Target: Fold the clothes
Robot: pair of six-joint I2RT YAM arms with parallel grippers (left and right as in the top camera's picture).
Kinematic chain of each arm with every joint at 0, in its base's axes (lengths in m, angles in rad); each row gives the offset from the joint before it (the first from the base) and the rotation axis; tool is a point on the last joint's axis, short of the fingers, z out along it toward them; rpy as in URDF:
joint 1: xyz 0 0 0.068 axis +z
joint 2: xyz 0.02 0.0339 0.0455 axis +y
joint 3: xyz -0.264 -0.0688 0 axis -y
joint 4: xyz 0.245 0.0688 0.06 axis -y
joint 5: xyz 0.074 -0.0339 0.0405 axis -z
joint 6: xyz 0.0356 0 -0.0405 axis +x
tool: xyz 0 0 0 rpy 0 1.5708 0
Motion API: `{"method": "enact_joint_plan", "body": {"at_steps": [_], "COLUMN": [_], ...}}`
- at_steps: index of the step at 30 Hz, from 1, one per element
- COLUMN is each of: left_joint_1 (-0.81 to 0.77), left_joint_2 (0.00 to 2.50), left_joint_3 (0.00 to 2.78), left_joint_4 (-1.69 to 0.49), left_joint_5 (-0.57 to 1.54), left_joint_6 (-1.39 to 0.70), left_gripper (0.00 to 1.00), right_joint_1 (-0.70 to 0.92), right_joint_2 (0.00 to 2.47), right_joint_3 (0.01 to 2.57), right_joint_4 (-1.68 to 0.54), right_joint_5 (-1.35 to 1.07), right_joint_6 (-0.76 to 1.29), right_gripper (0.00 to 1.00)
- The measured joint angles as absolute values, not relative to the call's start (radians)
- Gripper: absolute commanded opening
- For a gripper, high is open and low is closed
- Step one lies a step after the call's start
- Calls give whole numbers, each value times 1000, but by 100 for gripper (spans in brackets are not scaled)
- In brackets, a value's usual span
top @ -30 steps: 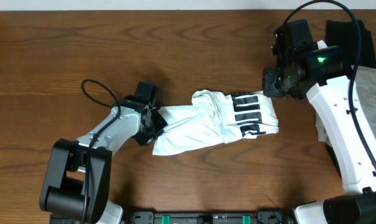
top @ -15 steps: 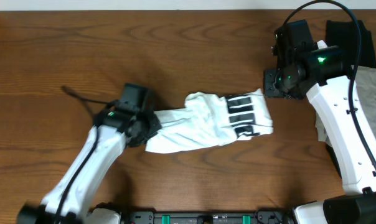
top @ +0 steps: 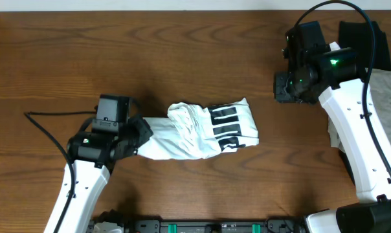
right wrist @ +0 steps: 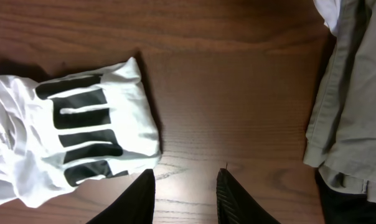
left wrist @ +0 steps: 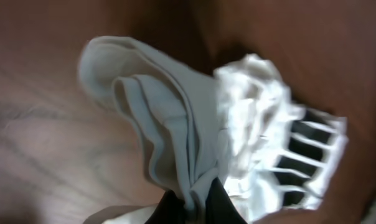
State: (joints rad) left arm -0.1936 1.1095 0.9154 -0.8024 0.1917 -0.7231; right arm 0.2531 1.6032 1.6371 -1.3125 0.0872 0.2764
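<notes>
The white T-shirt (top: pixel 192 129) lies bunched in a long roll mid-table, its black striped print (top: pixel 224 126) facing up at the right end. My left gripper (top: pixel 142 134) is shut on the shirt's left end. In the left wrist view its black fingertips (left wrist: pixel 222 204) pinch a fold of the white T-shirt (left wrist: pixel 175 118), with the left gripper (left wrist: pixel 196 202) at the bottom edge. My right gripper (top: pixel 283 87) hovers open over bare wood, to the right of the shirt and apart from it. The right wrist view shows the right gripper (right wrist: pixel 186 173) empty and the T-shirt (right wrist: pixel 26 124) to its left.
A pile of other garments sits at the table's right edge: grey-beige cloth (top: pixel 384 97) and black cloth (top: pixel 357 32). In the right wrist view the grey-beige garment (right wrist: pixel 353 93) lies well apart from the right finger. Bare wooden table (top: pixel 182 58) surrounds the shirt.
My left gripper has moved up and left, dragging the T-shirt with it; the shirt now lies farther from the right gripper. The right arm has stayed put.
</notes>
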Motion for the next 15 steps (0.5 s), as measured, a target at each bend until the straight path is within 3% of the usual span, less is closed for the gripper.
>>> {"method": "enact_joint_plan", "body": {"at_steps": [8,15], "left_joint_1": [-398,-588], "left_joint_2": [1127,1319], "left_joint_3": [1015,1016], "left_joint_4": [-634,-529], "left_joint_5": [196,196], "left_joint_6": [-681,-598], "left_gripper": [6,6], "right_joint_1": [253,253], "right_joint_2": [1603,1603], "right_joint_3": [1637,1637], "right_joint_4": [-1333,-1374], "right_joint_5": [93,158], "right_joint_6": [291,414], "right_gripper": [26,26]}}
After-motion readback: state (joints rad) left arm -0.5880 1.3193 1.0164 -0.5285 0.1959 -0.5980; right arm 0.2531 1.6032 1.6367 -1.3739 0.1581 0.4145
